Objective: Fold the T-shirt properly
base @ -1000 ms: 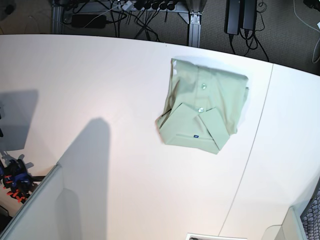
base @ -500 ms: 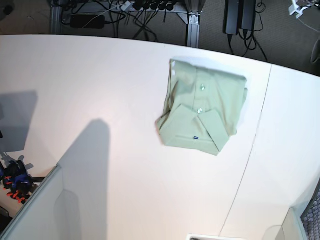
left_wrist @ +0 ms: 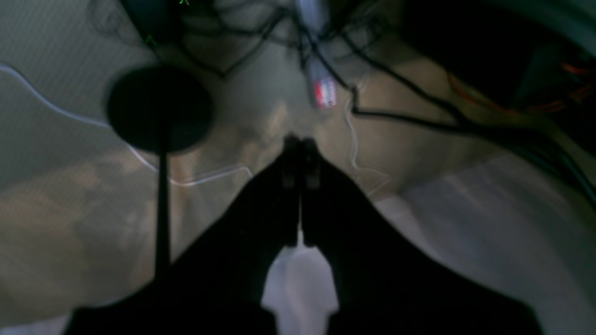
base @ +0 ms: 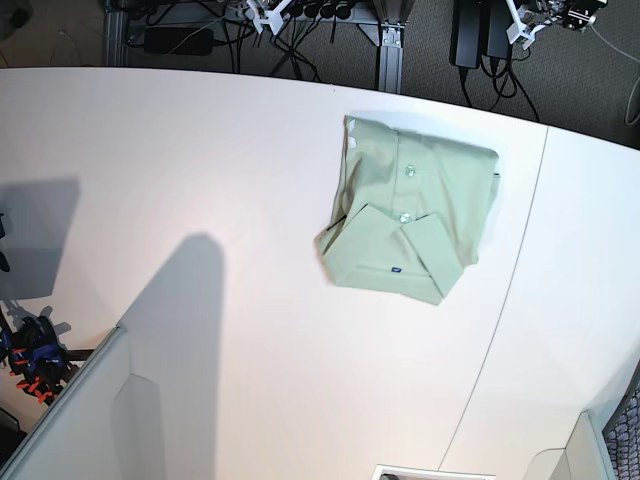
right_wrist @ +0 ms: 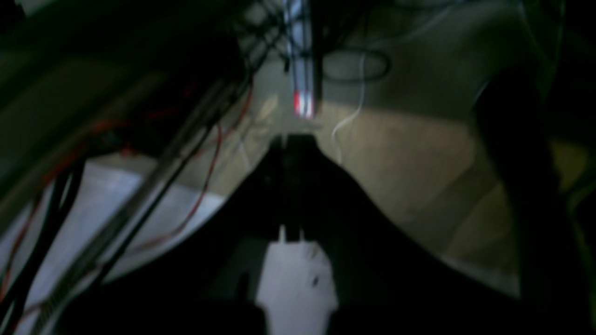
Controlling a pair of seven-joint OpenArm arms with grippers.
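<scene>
The shirt (base: 412, 218) lies folded into a compact pale mint-green rectangle on the white table (base: 200, 160), right of centre in the base view. Its collar (base: 392, 240) faces the front, with two small buttons and a tiny dark label (base: 396, 268) showing. My left gripper (left_wrist: 300, 144) is shut and empty, pointing at the floor and cables beyond the table. My right gripper (right_wrist: 292, 139) is also shut and empty, over the floor. Neither is near the shirt. White arm parts show at the base view's top edge, one on the right (base: 540, 15) and one on the left (base: 262, 12).
A seam (base: 510, 290) runs across the table on the right. Cables and power bars (base: 300, 15) lie on the floor behind the table. A grey panel (base: 70, 420) and clamps (base: 30, 360) stand at the front left. A round black stand base (left_wrist: 158, 109) sits on the floor.
White arm parts have come into the base view at the top edge on both sides. The folded shirt has stayed in place.
</scene>
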